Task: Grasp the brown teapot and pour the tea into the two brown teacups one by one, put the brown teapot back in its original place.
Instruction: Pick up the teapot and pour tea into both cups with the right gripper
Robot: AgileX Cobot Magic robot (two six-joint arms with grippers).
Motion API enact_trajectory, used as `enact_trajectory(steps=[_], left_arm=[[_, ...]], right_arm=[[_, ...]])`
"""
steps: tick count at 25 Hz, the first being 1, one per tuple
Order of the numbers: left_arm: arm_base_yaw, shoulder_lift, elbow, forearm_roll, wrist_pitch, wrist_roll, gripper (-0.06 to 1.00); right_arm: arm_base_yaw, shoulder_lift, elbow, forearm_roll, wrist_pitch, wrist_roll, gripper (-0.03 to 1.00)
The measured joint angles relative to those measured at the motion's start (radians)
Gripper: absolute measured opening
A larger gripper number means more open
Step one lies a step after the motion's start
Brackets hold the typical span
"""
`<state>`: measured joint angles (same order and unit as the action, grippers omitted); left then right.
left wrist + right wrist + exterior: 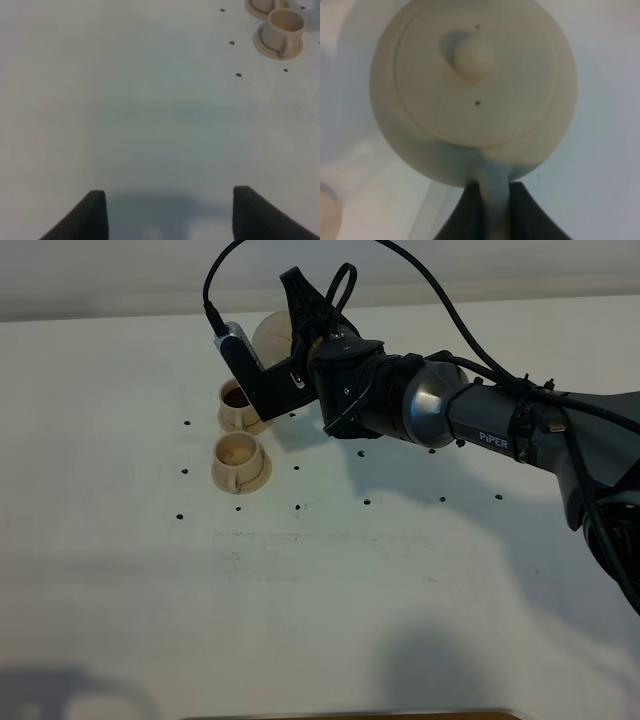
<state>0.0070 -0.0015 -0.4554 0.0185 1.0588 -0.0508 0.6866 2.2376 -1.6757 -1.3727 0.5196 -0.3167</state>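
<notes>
At 11 o'clock, right jaws clench brown teapot (472,95), left jaws spread. Filled teacup (236,405) done; 6 o'clock teacup (238,458), return pending.

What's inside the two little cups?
The far cup holds dark brown tea, though the robot arm hides one side of it. The near cup looks pale inside; no dark tea shows.

Taken from the near teacup (238,462): the table (300,620) on its camera side and to its left lies bare, with room for a gripper to pass. Just behind it stands the far teacup (236,405), almost touching. Behind it and to its right, the right arm (450,410) and the brown teapot (272,335) it carries bar the way, seemingly above cup height.
</notes>
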Motion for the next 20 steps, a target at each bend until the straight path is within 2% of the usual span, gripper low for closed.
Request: enact_trajectory(steps=[14, 20], left_arm=[[0.000, 0.000, 0.000, 0.000, 0.000, 0.000, 0.60], [0.000, 0.000, 0.000, 0.000, 0.000, 0.000, 0.60]], right_arm=[[0.000, 0.000, 0.000, -0.007, 0.000, 0.008, 0.09], [0.000, 0.000, 0.000, 0.029, 0.000, 0.079, 0.09]])
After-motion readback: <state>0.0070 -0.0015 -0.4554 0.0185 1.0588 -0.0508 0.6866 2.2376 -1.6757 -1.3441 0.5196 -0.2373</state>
